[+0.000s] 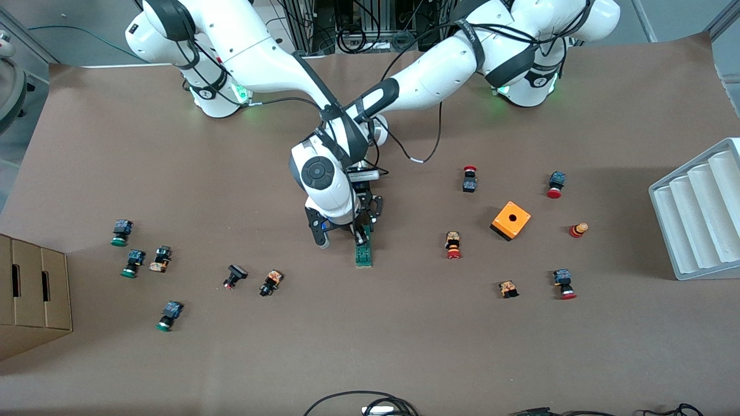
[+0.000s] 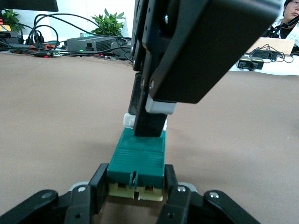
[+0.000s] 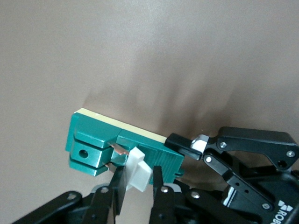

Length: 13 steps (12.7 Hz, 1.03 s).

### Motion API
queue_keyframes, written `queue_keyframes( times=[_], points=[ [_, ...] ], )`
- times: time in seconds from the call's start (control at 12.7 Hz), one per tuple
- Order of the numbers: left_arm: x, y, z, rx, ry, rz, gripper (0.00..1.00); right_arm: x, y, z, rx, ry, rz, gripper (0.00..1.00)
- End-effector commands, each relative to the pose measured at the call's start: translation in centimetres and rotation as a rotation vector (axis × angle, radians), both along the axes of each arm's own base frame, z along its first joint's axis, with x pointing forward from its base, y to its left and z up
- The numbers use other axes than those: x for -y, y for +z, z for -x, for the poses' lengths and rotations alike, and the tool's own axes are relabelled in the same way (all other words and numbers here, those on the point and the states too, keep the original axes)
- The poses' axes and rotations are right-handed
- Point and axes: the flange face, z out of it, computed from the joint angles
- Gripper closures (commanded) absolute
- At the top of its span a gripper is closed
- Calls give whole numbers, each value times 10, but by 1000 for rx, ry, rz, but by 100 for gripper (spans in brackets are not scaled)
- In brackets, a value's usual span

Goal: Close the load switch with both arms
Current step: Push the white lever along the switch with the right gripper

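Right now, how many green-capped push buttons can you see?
3 green-capped push buttons toward the right arm's end: one farthest from the camera, one nearer, one nearest. More could be hidden.

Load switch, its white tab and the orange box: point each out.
load switch [image 2: 138,158], left wrist view, ribbed green top.
white tab [image 3: 139,173], right wrist view, its flat face.
orange box [image 1: 511,220], front view, top face beside the hole.

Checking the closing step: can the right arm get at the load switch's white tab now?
Probably yes: the right gripper is already around the white tab, while the left gripper clamps the load switch at its end, nothing between.
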Motion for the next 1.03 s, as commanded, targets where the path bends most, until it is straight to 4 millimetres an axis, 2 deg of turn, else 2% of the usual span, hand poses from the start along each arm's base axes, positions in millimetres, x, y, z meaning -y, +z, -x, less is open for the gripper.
queue_keyframes(
  times=[0.0,0.71,0.95],
  points=[
    [2,-5,-1,-1,10,2,45,12,9,-18,21,-19,-27,75],
    [2,-5,0,-2,7,-1,45,6,15,-28,0,-25,-50,78],
    [2,-6,0,-4,7,-1,45,4,18,-40,2,-37,-58,78]
  ],
)
